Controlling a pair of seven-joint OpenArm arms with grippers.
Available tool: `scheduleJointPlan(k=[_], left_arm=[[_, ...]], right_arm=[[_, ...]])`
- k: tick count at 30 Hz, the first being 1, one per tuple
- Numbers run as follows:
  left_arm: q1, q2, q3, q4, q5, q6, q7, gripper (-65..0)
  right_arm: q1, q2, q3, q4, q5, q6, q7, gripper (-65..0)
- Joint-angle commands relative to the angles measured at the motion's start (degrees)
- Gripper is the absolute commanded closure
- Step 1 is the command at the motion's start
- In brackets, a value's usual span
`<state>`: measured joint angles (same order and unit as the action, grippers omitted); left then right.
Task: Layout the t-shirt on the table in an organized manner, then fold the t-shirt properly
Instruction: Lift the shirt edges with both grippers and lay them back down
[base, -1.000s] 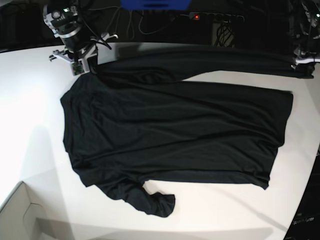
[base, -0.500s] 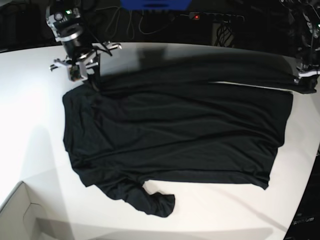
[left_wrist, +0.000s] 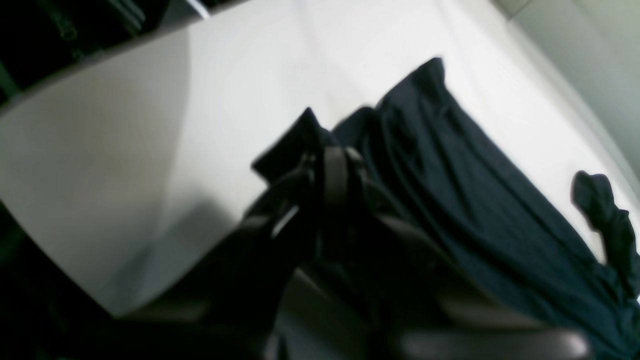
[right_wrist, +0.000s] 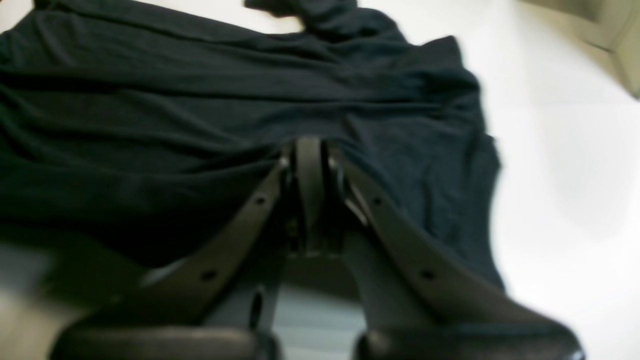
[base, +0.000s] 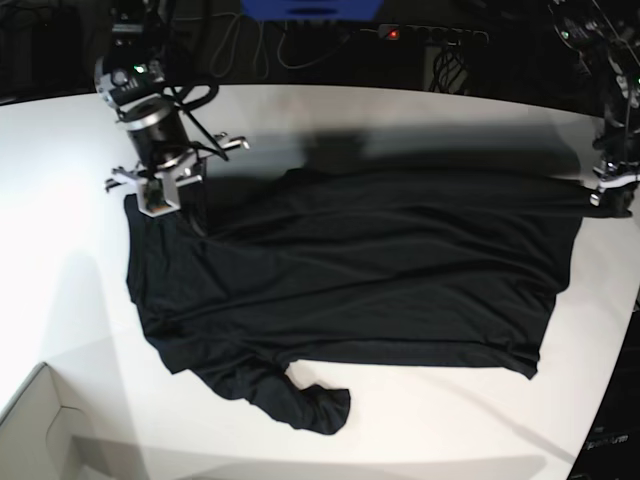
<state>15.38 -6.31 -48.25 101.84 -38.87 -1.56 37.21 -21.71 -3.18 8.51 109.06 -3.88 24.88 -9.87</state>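
Although the bench (base: 420, 110) takes up nearly the whole room from where I stand, white and matte with a curved far edge, most of its middle is covered by the t-shirt (base: 350, 270), which lies spread out with its body running from nine o'clock to three o'clock. I would judge the laying-out largely done and the folding under way: the long edge toward twelve o'clock is lifted off the surface and carried over the body, held at both ends, while the edge toward six o'clock lies flat and one sleeve (base: 305, 400) sits bunched and crumpled at about seven o'clock, not yet tidied. That sleeve and the remaining folds look like what is left. The fabric shows soft wrinkles across the chest, so some smoothing may be wanted too. At about ten o'clock the right gripper (base: 190, 190) is pinched closed on the shirt's corner, and its wrist view shows the jaws pressed together with cloth gathered at the tips. At three o'clock the left gripper (base: 612, 185) is likewise clamped tight on the opposite corner of the same edge. A pale cardboard box (base: 40, 430) pokes in at eight o'clock, and behind the bench the room is dark, with cables and a power strip (base: 430, 34) at twelve o'clock.
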Motion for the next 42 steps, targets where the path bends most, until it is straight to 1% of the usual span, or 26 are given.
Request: scheduleJointPlan(k=[1,4,17,29,42], left_arm=[[-0.9,-0.7,-0.5,0.0,-0.5,-0.5,-0.2,0.0],[-1.8,-0.9,-0.5,-2.5,-0.5,-0.7,2.0,0.0],[-4.9,-1.2,-0.4,-5.4,-0.9,-0.8,1.9,0.0],[-6.5,-1.3,-0.6,-5.4,-1.0,-0.8,1.7,0.0],[-8.1,-1.3,-0.6,-5.4,-1.1,-0.8,1.8,-0.1]], right_arm=[[0.9,0.0,0.1,0.2,0.8,0.0,1.8,0.0],[3.4,0.0,0.1,-2.5,0.8,0.0,1.8,0.0],[10.9,0.2,0.5,-9.0,0.8,0.0,1.8,0.0],[12.7,0.3,0.7,-12.6,0.7,-0.2,1.8,0.0],[14.3,0.3,6.6,-12.7,0.7,-0.1,1.8,0.0]])
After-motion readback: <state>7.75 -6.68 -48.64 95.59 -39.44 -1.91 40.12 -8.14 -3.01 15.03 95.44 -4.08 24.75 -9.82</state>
